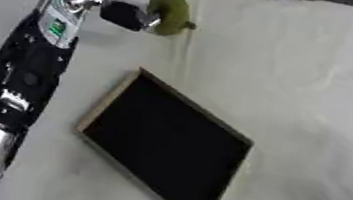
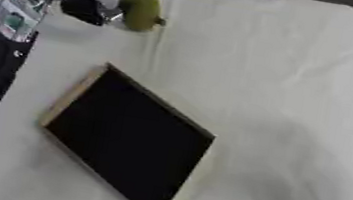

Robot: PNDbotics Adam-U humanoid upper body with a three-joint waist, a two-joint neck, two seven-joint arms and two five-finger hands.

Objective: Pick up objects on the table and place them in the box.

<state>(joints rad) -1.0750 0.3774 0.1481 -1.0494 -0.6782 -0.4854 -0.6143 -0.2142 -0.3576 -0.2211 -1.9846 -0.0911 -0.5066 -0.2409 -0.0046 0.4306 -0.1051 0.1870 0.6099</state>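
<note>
Nearest the camera, the robot's left arm [image 1: 17,92], black with silver joints, rises from the lower left corner and stretches away up the left side of the table [image 1: 322,95], which is covered in pale cloth. Just right of the arm, in the middle of the view, lies a shallow square box with a light wooden rim and a dark inside [image 1: 164,145], turned at an angle so one corner points away from the camera. Nothing shows inside it.

Farther off, near the far left of the table, the left robot hand [image 1: 127,15] meets a green, rounded, pear-like fruit [image 1: 169,14]. The fruit sits against the hand's right side, with dark fingers curled against it but not yet grasping it; the fruit rests on the cloth. The right robot hand is not visible.

The main risk seems to be the fruit slipping: it is round and smooth, not yet held, and could roll across the cloth or miss the box's low rim on release.
</note>
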